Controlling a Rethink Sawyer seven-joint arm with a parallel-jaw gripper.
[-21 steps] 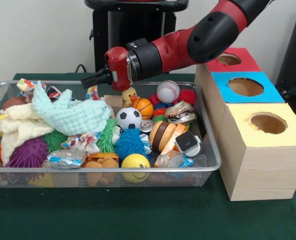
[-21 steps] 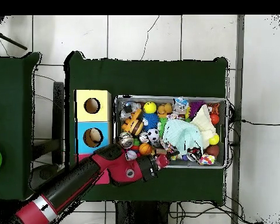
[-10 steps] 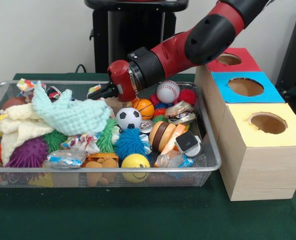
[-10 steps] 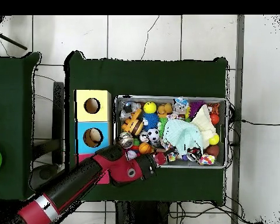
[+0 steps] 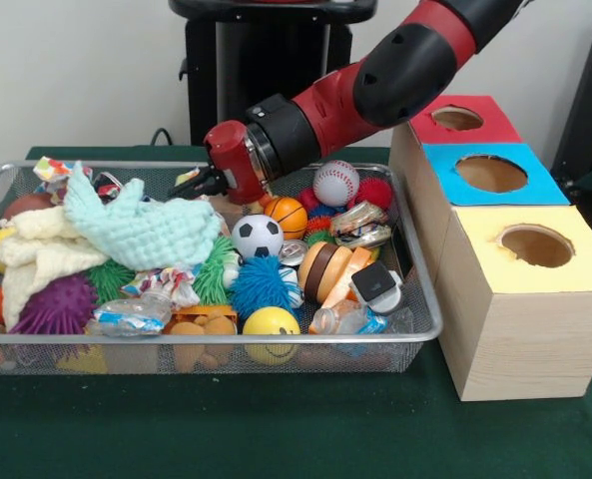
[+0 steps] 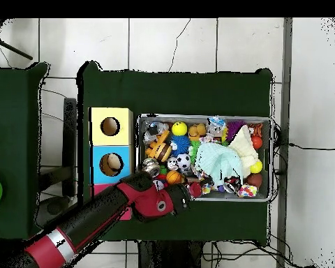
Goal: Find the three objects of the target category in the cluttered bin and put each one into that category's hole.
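Observation:
A wire mesh bin [image 5: 415, 289] is packed with toys. Among them are a baseball [image 5: 335, 183], a small basketball [image 5: 287, 214], a soccer ball [image 5: 258, 237], a yellow smiley ball [image 5: 272, 321], a blue fuzzy ball [image 5: 263, 284] and a purple spiky ball [image 5: 58, 304]. My gripper [image 5: 196, 183] is low over the bin's back edge, at the mint cloth's [image 5: 141, 232] far corner and left of the basketball. Its black tips are closed together and hold nothing. From overhead the gripper [image 6: 192, 189] is at the bin's [image 6: 205, 117] lower rim.
Three wooden boxes with holes stand beside the bin: red [image 5: 460, 119], blue [image 5: 490, 175] and yellow [image 5: 535, 245]. Overhead, something tan shows in the blue box's hole [image 6: 111, 164]. A cream cloth [image 5: 31, 261], a plastic bottle [image 5: 350, 319] and cans [image 5: 363, 227] also lie in the bin.
The gripper has come down from above the bin's back rim to the level of the toys. The wrist now hides the yellow duck. The toys have not moved.

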